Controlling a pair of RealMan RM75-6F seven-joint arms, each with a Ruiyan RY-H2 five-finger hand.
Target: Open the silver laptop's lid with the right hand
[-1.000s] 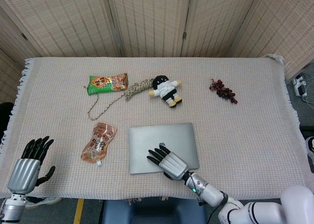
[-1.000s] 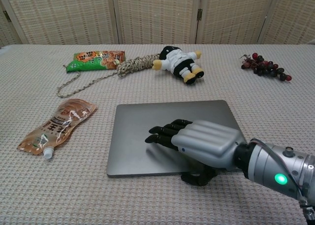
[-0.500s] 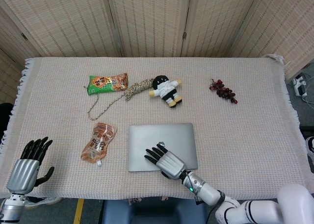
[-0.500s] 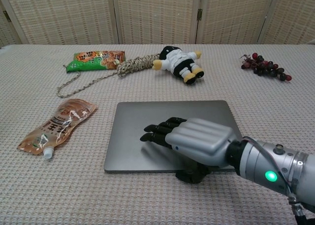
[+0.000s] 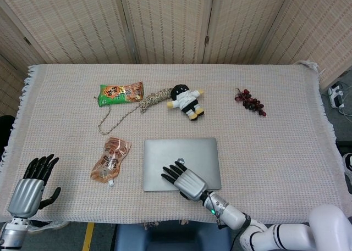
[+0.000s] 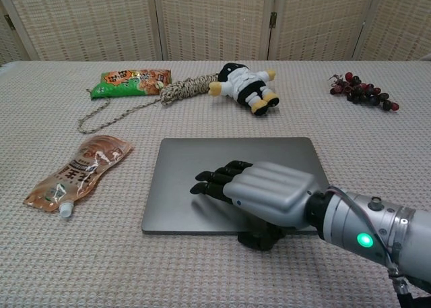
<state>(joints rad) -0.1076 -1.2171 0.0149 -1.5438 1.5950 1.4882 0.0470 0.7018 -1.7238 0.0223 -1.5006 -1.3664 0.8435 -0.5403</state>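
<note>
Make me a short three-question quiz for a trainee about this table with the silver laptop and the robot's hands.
1. True or false: the flat silver laptop has its lid fully raised.
2. Which object lies nearest the laptop's left edge? A) dark red bunch of grapes B) orange spouted pouch C) black-and-white plush doll
3. Fill in: the right hand holds its fingers over the laptop's ____.

Key
1. False; the lid still looks almost flat.
2. B.
3. Lid; its thumb sits at the front edge, while the left hand holds nothing at the table's near left corner.
</note>
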